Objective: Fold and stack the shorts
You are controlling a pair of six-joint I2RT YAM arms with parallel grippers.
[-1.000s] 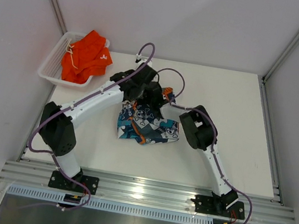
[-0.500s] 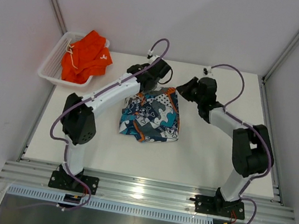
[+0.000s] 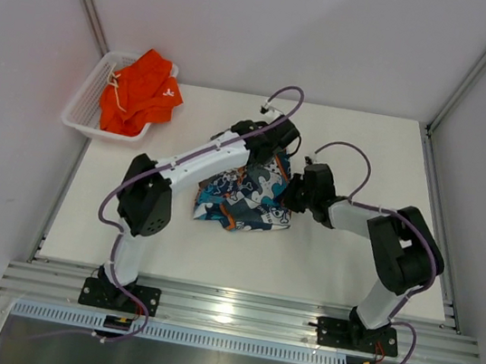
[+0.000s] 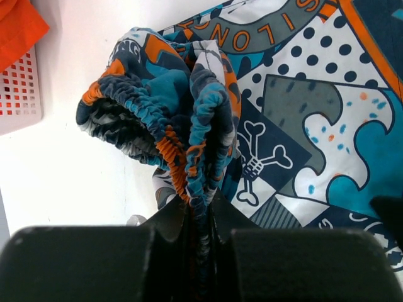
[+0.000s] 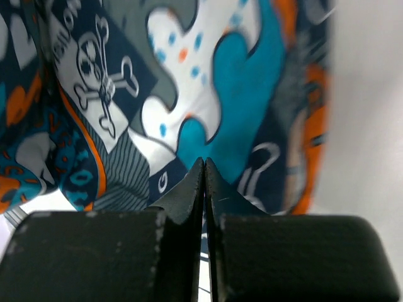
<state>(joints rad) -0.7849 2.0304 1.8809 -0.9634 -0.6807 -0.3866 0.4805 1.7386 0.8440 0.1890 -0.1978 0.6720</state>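
A: Orange at the far left: plain bright orange cloth shorts (image 3: 137, 91) with a white drawstring, heaped in the white mesh plastic basket (image 3: 77, 113) and spilling over its right rim.

B: And to the right of the basket?

A: Well apart from the basket, flat on the white table top (image 3: 393, 159): busy blue, teal, orange and white printed cloth shorts (image 3: 226, 205), rumpled into a rough square. Skull-and-bones and puzzle-piece shapes in the print, plain in both wrist views.

B: State of the left gripper (image 4: 198, 214)?

A: Clamped tight on the gathered elastic waistband of the printed pair, at the far edge of the cloth, to the right of the basket. Waistband bunched in a ruffled loop just beyond the fingertips. A corner of the basket and a scrap of the orange pair at the upper left of that wrist view.

B: And the right gripper (image 3: 294, 192)?

A: Farthest from the basket, low at the printed pair's right edge. Fingers pressed together with no gap, tips right against the cloth. Any fabric pinched between them or not: impossible to tell.
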